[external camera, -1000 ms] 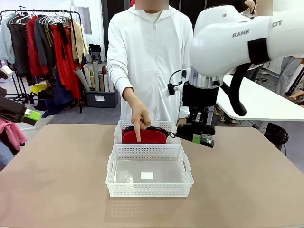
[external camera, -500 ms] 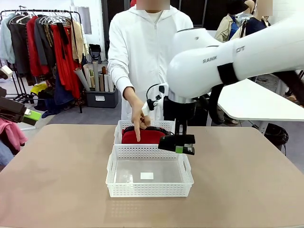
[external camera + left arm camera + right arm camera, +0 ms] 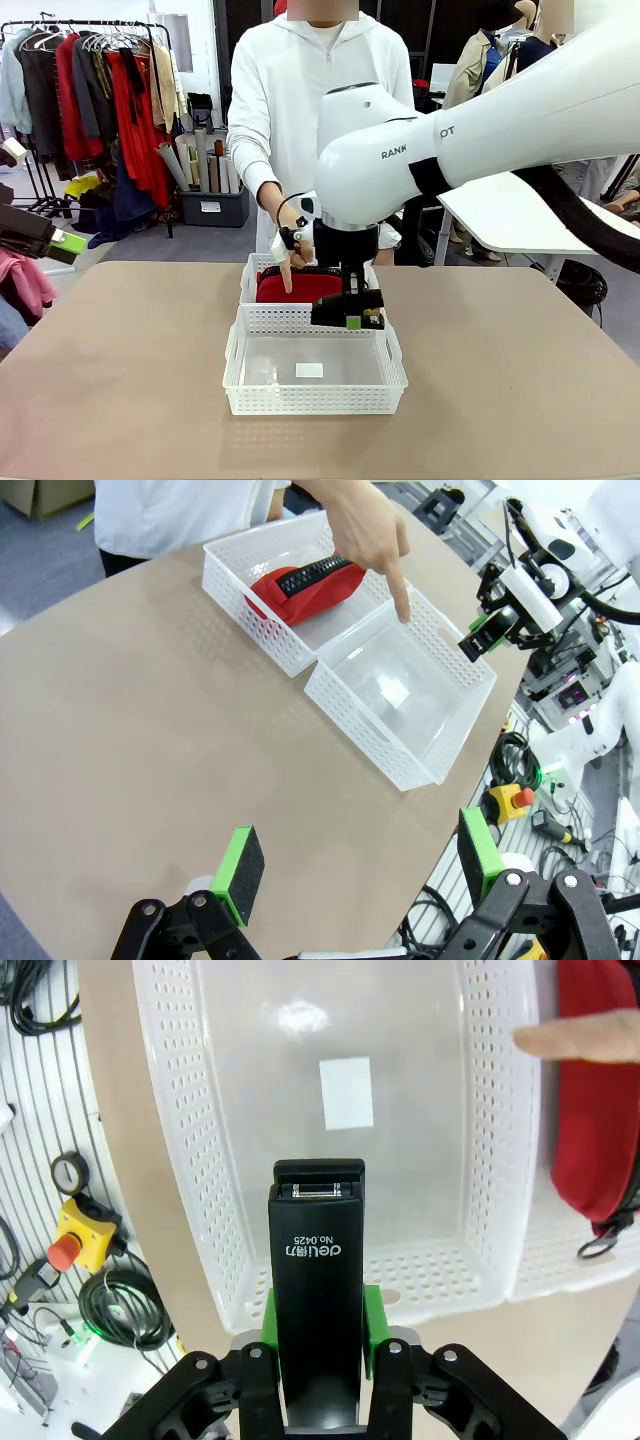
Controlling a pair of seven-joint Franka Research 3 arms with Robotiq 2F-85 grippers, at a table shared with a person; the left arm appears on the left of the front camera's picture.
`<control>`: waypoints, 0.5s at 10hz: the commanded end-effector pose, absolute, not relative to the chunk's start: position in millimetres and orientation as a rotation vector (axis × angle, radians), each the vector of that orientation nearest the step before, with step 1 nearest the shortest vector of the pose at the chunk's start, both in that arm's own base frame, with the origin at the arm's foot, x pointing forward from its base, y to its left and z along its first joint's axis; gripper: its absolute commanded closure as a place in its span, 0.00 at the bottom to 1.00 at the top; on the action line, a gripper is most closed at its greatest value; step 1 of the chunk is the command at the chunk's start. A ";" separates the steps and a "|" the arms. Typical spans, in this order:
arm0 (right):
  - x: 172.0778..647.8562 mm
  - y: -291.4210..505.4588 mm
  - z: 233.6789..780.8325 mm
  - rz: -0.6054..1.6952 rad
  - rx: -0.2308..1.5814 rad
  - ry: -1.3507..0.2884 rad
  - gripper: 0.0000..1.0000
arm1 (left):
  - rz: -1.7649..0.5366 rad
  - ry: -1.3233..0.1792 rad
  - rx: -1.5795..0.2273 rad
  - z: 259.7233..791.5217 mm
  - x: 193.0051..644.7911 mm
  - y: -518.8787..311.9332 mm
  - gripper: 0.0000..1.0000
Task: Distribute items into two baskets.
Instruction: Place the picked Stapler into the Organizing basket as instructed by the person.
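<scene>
Where the right arm [image 3: 400, 160] crosses, red pouch [image 3: 300, 287] (far basket [image 3: 262, 265]) shows partly.

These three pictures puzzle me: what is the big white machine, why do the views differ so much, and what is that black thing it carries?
The white machine is a robot arm; there are two, at a table shared with a person. One picture comes from a fixed camera facing the person; the other two come from cameras on each arm's wrist, looking along its fingers. The right gripper is shut on a black stapler, holding it above the near basket, which holds nothing. The far basket holds a red pouch, and the person's hand points a finger down beside the pouch. The left gripper hangs open above the table, holding nothing.
</scene>
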State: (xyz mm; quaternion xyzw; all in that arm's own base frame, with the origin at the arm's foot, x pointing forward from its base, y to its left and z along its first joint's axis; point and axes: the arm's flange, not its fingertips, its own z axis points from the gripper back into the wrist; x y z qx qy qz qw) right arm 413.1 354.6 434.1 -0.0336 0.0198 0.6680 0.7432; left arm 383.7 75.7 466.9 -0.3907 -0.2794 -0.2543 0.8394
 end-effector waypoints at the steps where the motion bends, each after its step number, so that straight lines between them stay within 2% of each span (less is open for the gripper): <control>1: 413.5 364.3 430.0 1.474 -0.098 0.010 1.00 | -0.536 -0.596 -0.839 467.7 383.0 75.1 0.00; 5: 419.2 374.2 399.3 1.498 -0.050 0.004 1.00 | -0.536 -0.596 -0.839 467.7 383.0 75.1 0.00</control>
